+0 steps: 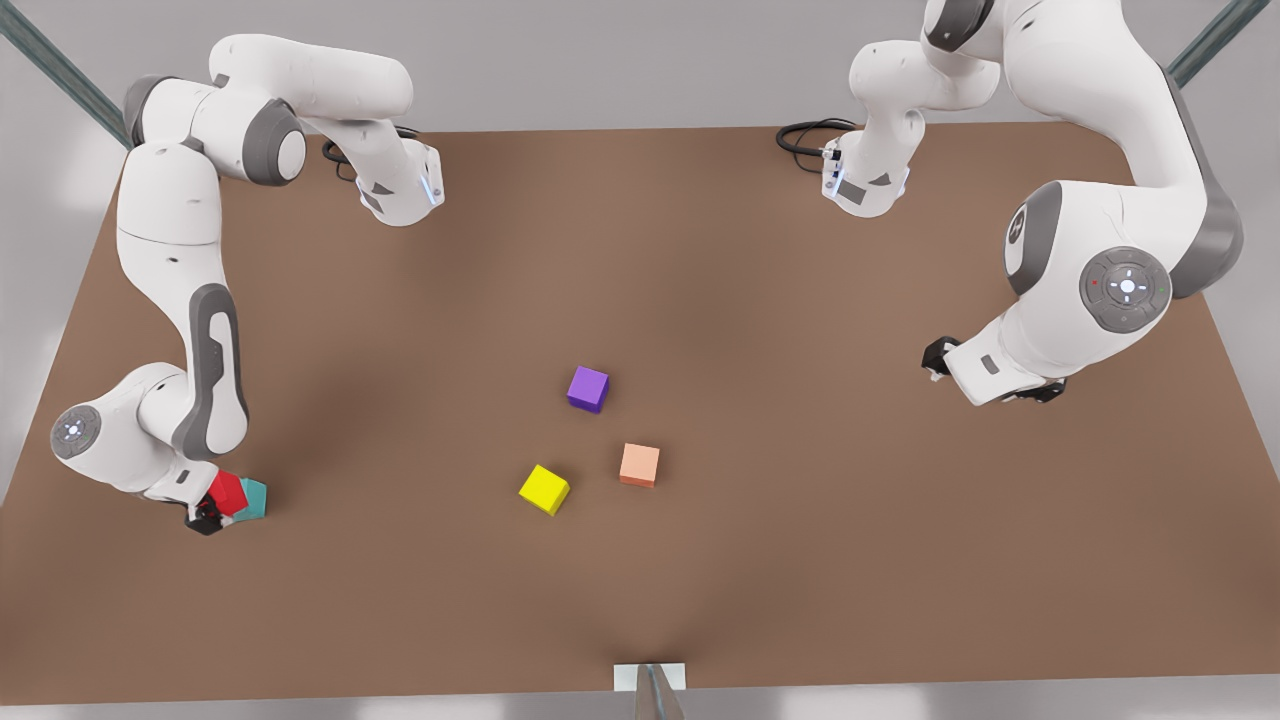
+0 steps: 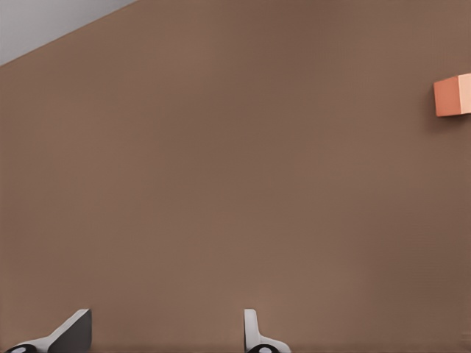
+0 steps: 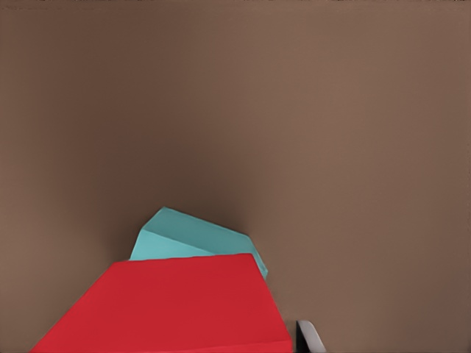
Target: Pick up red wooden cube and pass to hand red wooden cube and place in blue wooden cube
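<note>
The red wooden cube [image 1: 228, 491] is in my right gripper [image 1: 212, 512] at the front view's left, low over the table. It rests tilted against the teal blue wooden cube [image 1: 254, 497]. In the right wrist view the red wooden cube [image 3: 169, 305] sits close up, with the blue wooden cube [image 3: 195, 235] just beyond and partly under it. One fingertip [image 3: 309, 338] lies at the red cube's side. My left gripper [image 1: 1030, 392] waits at the front view's right. The left gripper [image 2: 165, 338] is open over bare table.
A purple cube [image 1: 588, 388], a yellow cube [image 1: 544, 489] and a peach cube [image 1: 640, 465] lie near the middle of the brown table [image 1: 800, 550]. The peach cube [image 2: 452, 95] is far off in the left wrist view. Black cables [image 1: 805, 135] lie at the back.
</note>
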`<state>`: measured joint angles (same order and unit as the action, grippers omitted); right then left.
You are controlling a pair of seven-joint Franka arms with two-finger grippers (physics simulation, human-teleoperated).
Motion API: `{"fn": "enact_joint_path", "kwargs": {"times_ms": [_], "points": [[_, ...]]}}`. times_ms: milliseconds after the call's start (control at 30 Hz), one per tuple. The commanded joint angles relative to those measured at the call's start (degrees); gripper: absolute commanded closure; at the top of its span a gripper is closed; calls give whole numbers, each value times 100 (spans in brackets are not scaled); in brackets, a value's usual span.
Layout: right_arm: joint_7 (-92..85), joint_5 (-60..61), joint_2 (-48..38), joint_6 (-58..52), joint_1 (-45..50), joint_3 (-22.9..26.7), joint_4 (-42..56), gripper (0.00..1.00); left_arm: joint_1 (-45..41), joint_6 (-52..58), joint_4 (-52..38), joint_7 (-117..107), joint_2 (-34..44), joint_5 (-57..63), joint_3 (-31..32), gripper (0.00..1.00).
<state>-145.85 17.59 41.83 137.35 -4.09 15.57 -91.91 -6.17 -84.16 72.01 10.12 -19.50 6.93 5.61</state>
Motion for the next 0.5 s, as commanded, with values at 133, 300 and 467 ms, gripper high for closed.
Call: {"fn": "enact_joint_path", "kwargs": {"times_ms": [133, 300, 467], "points": [[-136, 16, -25, -147, -13, -10, 24, 0, -7, 22, -3, -72, 7, 1, 1, 0], [-136, 51, -87, -376, -13, -10, 15, 0, -7, 22, -3, -72, 7, 1, 1, 0], [-136, 60, -227, -876, -48, 8, 15, 0, -7, 31, -3, -72, 7, -7, 10, 0]]}}
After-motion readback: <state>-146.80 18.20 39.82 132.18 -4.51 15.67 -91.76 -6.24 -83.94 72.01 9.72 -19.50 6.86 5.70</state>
